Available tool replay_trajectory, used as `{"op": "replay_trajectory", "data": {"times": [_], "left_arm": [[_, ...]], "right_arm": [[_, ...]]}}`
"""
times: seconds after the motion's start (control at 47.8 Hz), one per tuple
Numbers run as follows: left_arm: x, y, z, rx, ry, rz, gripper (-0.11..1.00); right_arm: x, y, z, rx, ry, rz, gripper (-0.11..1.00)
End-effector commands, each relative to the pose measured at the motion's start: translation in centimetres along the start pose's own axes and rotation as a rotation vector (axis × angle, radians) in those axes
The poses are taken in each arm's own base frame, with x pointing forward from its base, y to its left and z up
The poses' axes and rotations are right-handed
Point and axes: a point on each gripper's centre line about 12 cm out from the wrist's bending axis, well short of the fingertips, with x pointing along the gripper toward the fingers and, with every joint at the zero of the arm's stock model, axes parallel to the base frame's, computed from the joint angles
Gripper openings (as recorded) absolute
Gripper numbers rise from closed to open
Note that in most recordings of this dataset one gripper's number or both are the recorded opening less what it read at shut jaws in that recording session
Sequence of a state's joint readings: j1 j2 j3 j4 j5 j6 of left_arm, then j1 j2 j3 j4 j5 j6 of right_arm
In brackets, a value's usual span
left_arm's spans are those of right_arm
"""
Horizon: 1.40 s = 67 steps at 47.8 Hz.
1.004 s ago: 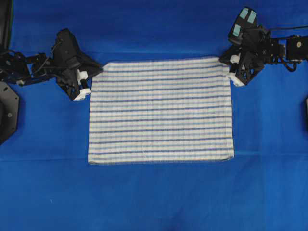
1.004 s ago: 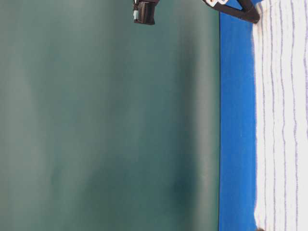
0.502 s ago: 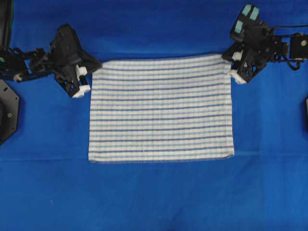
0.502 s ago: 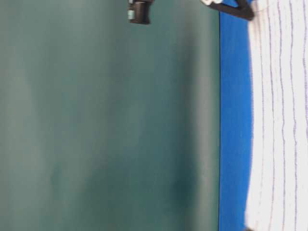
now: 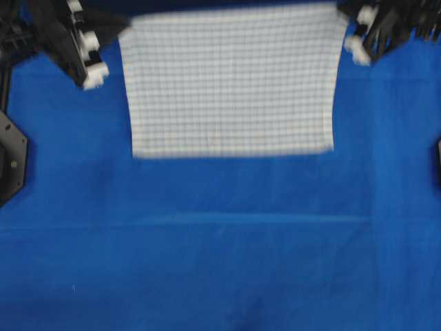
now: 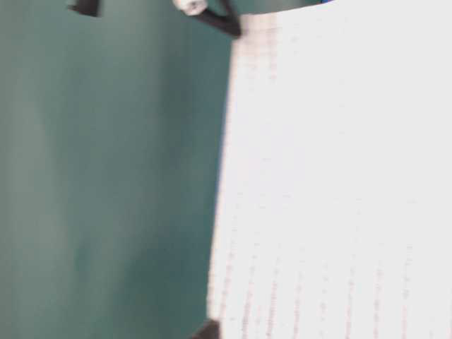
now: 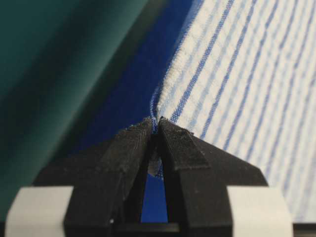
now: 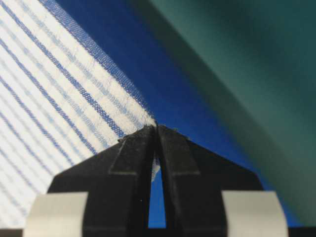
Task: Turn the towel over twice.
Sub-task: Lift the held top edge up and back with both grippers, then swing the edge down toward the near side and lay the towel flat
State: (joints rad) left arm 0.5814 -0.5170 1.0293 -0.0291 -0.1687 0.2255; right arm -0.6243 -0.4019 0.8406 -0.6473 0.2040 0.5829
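The towel [image 5: 231, 79], white with blue stripes and fine checks, hangs lifted off the table, stretched between both grippers, its lower edge free. In the table-level view the towel [image 6: 339, 183] spreads wide and blurred, close to the camera. My left gripper [image 5: 118, 26] is shut on the towel's far left corner; the left wrist view has the left gripper [image 7: 156, 121] pinching the hem of the towel [image 7: 237, 74]. My right gripper [image 5: 343, 15] is shut on the far right corner, and the right gripper [image 8: 156, 125] in its wrist view pinches the corner of the towel [image 8: 54, 94].
The blue table covering [image 5: 220, 262] lies flat beneath and in front of the towel. A black arm base [image 5: 10, 162] sits at the left edge. A dark green backdrop [image 6: 106, 183] stands behind the table.
Both grippers have risen and moved toward the far side, lifting the towel off the table; it lay flat before and now hangs between them, blurred by motion.
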Motion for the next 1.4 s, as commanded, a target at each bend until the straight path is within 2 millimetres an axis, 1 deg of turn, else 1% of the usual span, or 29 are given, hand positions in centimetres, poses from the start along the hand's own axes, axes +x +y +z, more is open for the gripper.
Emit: {"op": "replay_trajectory", "data": {"times": [0.0, 0.125, 0.251, 0.293, 0.481, 0.648, 0.816, 0.899, 0.941, 1.004, 1.046, 1.129, 1.192, 1.234, 1.276, 1.297, 1.38], "left_arm": [[-0.8, 1.3, 2.6, -0.008, -0.077, 0.044, 0.05], [-1.8, 2.1, 4.7, -0.007, -0.128, 0.065, 0.05], [-2.8, 2.4, 6.5, -0.007, -0.155, 0.069, 0.05], [-3.0, 2.4, 6.8, -0.007, -0.161, 0.069, 0.05], [-3.5, 2.4, 6.9, -0.006, -0.170, 0.071, 0.05], [-3.8, 2.5, 7.5, -0.005, -0.195, 0.073, 0.05], [-3.7, 2.3, 7.3, -0.006, -0.188, 0.067, 0.05], [-3.6, 1.8, 7.0, -0.003, -0.178, 0.046, 0.05], [-3.5, 1.1, 6.5, 0.001, -0.165, 0.022, 0.05], [-3.2, -0.1, 5.6, 0.010, -0.135, -0.020, 0.05], [-3.0, -1.1, 4.7, 0.016, -0.109, -0.054, 0.05], [-2.6, -3.3, 2.7, 0.005, -0.043, -0.133, 0.05], [-2.4, -5.5, 0.5, 0.012, 0.027, -0.210, 0.05], [-2.4, -6.8, -0.8, 0.033, 0.067, -0.256, 0.05], [-2.5, -8.1, -2.2, 0.052, 0.107, -0.299, 0.05], [-2.6, -9.0, -3.1, 0.066, 0.133, -0.332, 0.05], [-2.9, -11.3, -5.4, 0.090, 0.202, -0.410, 0.05]], "right_arm": [[-1.3, -1.2, 2.8, -0.003, -0.074, -0.042, 0.05], [-2.7, -2.0, 5.1, -0.014, -0.129, -0.078, 0.05], [-3.8, -2.3, 6.3, -0.008, -0.166, -0.091, 0.05], [-4.2, -2.4, 6.6, -0.006, -0.178, -0.093, 0.05], [-6.3, -2.7, 7.3, 0.003, -0.225, -0.110, 0.05], [-8.1, -2.9, 7.8, 0.010, -0.257, -0.123, 0.05], [-8.5, -2.5, 7.2, 0.018, -0.236, -0.120, 0.05], [-8.5, -1.7, 6.4, 0.024, -0.192, -0.106, 0.05], [-8.3, -1.0, 5.7, 0.022, -0.156, -0.092, 0.05], [-7.9, 0.3, 4.4, 0.022, -0.099, -0.058, 0.05], [-7.6, 1.6, 2.9, 0.030, -0.045, -0.019, 0.05], [-7.2, 3.7, 0.3, 0.058, 0.032, 0.053, 0.05], [-7.0, 5.3, -1.7, 0.083, 0.085, 0.107, 0.05], [-6.9, 6.6, -3.4, 0.096, 0.124, 0.151, 0.05], [-6.8, 7.5, -4.7, 0.107, 0.151, 0.182, 0.05], [-6.8, 8.0, -5.3, 0.111, 0.165, 0.196, 0.05], [-6.6, 9.8, -7.5, 0.135, 0.217, 0.249, 0.05]]}}
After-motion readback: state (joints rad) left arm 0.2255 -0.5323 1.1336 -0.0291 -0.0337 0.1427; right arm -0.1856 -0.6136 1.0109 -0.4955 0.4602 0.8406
